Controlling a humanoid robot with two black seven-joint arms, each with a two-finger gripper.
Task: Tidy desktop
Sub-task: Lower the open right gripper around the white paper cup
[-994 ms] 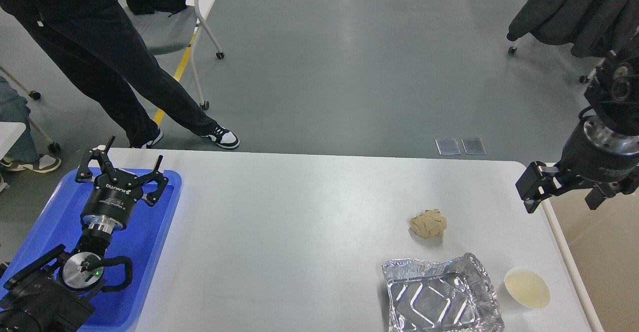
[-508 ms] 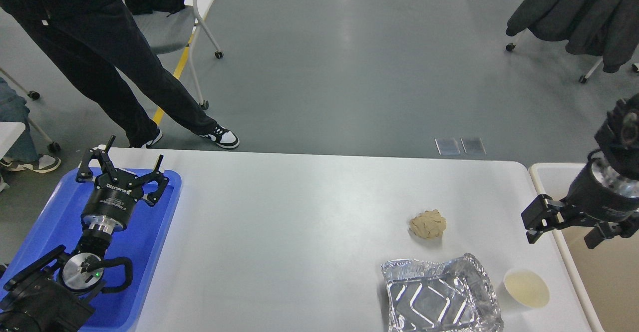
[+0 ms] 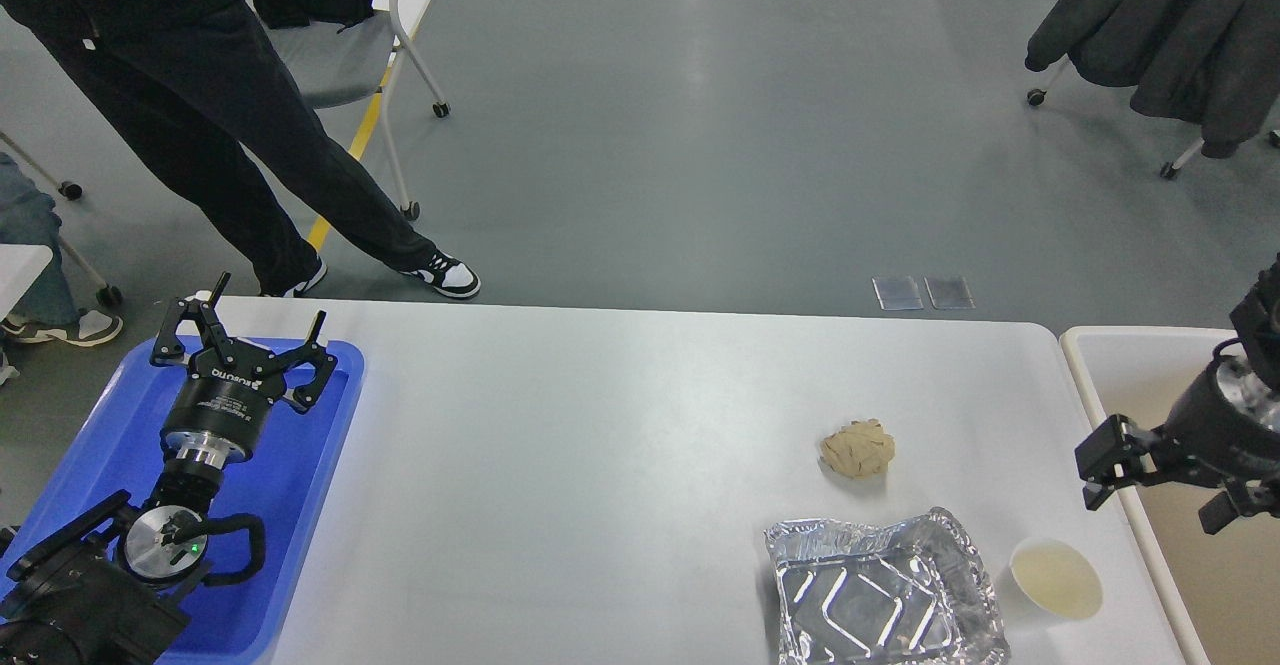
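Observation:
The white desktop (image 3: 600, 465) fills the lower part of the head view. On its right part lie a crumpled brown paper ball (image 3: 857, 448), a crushed foil tray (image 3: 885, 590) and a paper cup (image 3: 1055, 577) with a pale inside. My left gripper (image 3: 240, 330) is open and empty above the blue tray (image 3: 90, 445) at the left end. My right gripper (image 3: 1160, 490) hangs over the desktop's right edge, at the rim of the beige bin (image 3: 1150, 337). Its two fingers stand apart and nothing is between them.
A person in black trousers (image 3: 250, 145) stands just beyond the far left corner, next to a wheeled chair (image 3: 350, 55). Dark coats (image 3: 1160, 35) hang on a wheeled rack at the far right. The grey floor lies beyond the far edge.
My right arm has moved down and to the right, from above the desktop's far right corner to the bin's rim. More of the bin has come into view. The left arm has not moved.

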